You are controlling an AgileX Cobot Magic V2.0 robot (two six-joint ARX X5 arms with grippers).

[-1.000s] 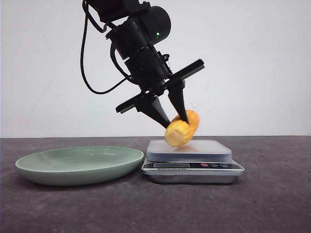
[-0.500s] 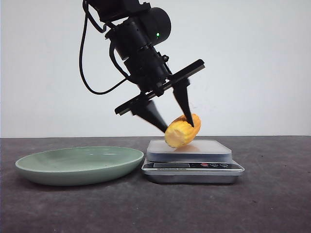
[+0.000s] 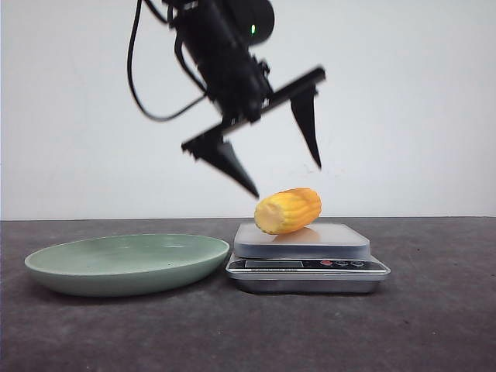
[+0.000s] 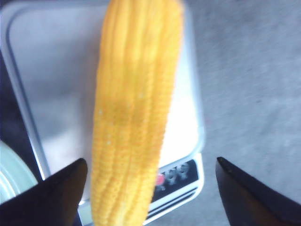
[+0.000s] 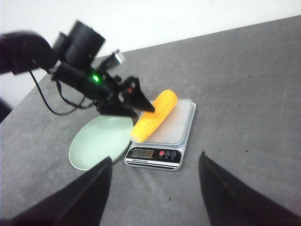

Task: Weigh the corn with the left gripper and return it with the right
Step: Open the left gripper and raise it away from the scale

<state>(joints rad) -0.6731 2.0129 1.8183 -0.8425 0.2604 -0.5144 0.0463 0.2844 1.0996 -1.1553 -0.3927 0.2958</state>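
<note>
- The corn (image 3: 287,211) lies on its side on the scale (image 3: 307,252), free of both grippers.
- Our left gripper (image 3: 288,178) hangs above it, jaws spread and empty.
- Our right gripper (image 5: 155,188) waits well apart, jaws wide.
- We judge the cob light, stiff and prone to rolling; we would pinch it across its ribbed middle.
- The right wrist view shows it slanting across the platform toward the plate (image 5: 89,150); the front view shows bare platform on that side.

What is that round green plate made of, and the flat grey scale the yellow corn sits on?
The round green plate looks like glazed ceramic: smooth, softly shiny; it might be plastic. The flat grey scale seems to be brushed metal with a pale smooth top, perhaps plastic or glass, under the yellow corn.
</note>
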